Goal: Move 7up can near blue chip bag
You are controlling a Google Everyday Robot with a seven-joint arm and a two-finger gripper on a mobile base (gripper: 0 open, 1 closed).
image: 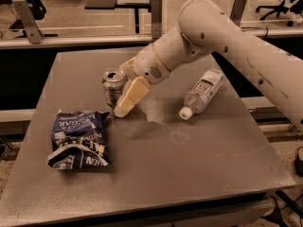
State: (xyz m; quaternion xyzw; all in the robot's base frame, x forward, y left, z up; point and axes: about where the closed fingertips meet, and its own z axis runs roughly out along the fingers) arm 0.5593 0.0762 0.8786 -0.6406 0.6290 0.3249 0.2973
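Observation:
The 7up can (pixel 112 86), silvery with an open pull-tab top, stands upright on the grey table (pixel 189 160), left of centre. My gripper (pixel 115 104) is around it. One cream finger (pixel 129 95) lies against the can's right front side and the other is hidden behind the can. The gripper is wide open at the can, a little above the table surface. The blue chip bag (pixel 78 138), dark blue and wrinkly with white lettering, lies flat just in front of and left of the can, a short gap away.
A clear plastic water bottle (pixel 201 92) with a white cap lies on its side to the right of the gripper. My white arm (pixel 227 37) crosses the table's back right. The table's left edge is close to the bag. Desks and chairs stand behind.

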